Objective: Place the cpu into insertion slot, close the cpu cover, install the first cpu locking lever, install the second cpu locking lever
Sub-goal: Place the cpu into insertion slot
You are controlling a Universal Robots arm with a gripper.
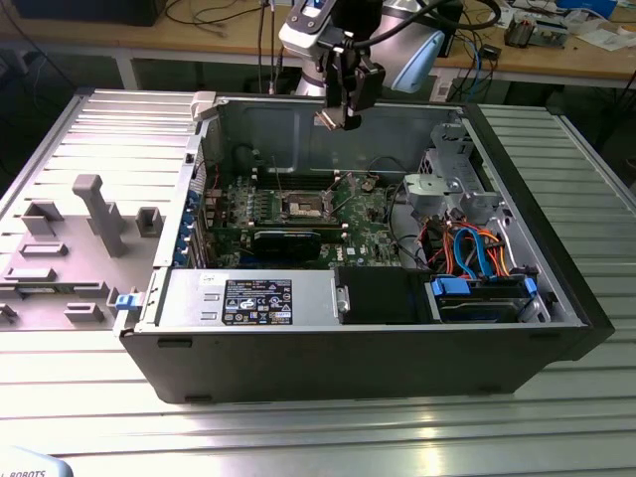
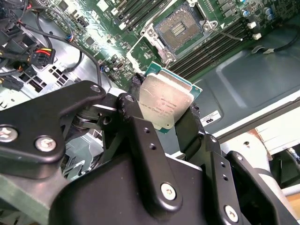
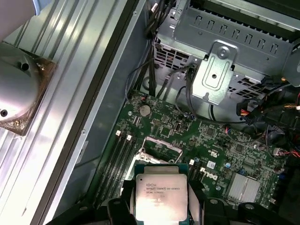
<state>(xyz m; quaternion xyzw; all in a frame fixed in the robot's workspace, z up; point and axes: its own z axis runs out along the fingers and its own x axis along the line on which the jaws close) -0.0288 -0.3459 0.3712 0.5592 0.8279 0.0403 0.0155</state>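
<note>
I have the gripper (image 1: 339, 117) clenched on the cpu (image 2: 165, 105), with one black finger (image 2: 136, 124) on each of two opposite edges. That leaves the shiny silver top bare to both wrist views. I judge the edge grip is there to keep the pads off the chip's faces and to hold it square. In the exterior view the chip hangs high over the open computer case (image 1: 348, 363), above its rear wall and well apart from the green circuit board (image 1: 370, 214) below. From that height I would say the arm has clearance over the case walls and the silver drive cage (image 1: 442, 179). The case lies on its side on the grooved metal table (image 1: 397, 432), so the board faces upward toward the arm. The insertion slot (image 1: 303, 207) sits near the middle of the board. In the second wrist view its dark centre is exposed inside the silver rim, so I take it to be open and empty. The chip is not yet seated, and I cannot make out the locking levers well enough to tell how they stand
</note>
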